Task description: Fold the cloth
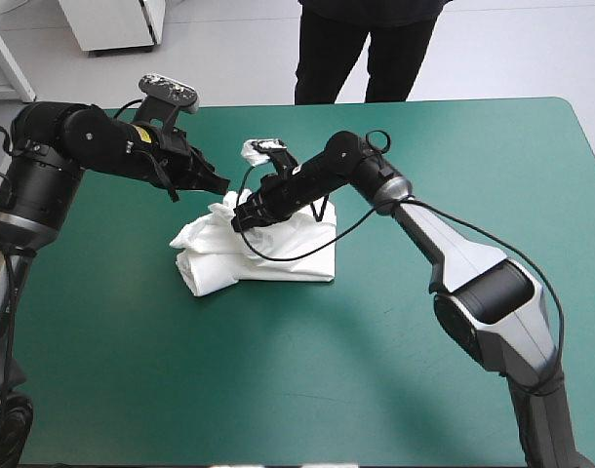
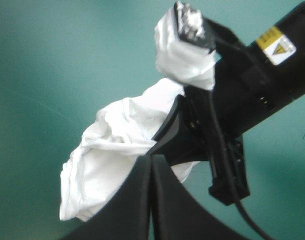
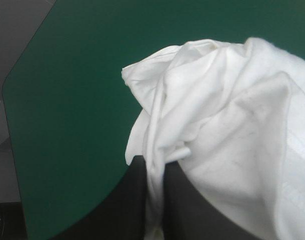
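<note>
Two closed grippers: the right gripper (image 1: 240,218) pinches the T-shirt (image 1: 290,255) at its far edge; the left gripper (image 1: 219,185) is just beside it, to the left.

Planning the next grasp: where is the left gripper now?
High view: the left gripper sits left of the table's centre, at the far-left corner of the crumpled T-shirt, close to the right gripper pinching the heap.
</note>
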Action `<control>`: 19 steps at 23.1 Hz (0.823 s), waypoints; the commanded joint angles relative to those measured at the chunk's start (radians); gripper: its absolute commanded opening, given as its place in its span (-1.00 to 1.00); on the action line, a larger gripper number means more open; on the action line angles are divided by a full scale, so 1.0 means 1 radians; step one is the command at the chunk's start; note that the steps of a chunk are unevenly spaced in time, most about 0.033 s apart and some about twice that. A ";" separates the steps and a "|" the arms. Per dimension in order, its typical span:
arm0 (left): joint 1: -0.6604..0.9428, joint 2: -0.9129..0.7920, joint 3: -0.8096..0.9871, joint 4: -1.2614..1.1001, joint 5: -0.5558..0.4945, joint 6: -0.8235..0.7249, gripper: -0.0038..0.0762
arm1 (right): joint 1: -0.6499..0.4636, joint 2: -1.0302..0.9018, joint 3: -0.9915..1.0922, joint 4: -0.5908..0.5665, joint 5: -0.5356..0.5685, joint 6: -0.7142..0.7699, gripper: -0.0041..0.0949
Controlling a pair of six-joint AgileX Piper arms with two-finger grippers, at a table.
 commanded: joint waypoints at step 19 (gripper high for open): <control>-0.001 -0.131 -0.023 0.007 0.028 -0.008 -0.96 | 0.074 0.025 -0.282 0.004 0.161 0.015 0.23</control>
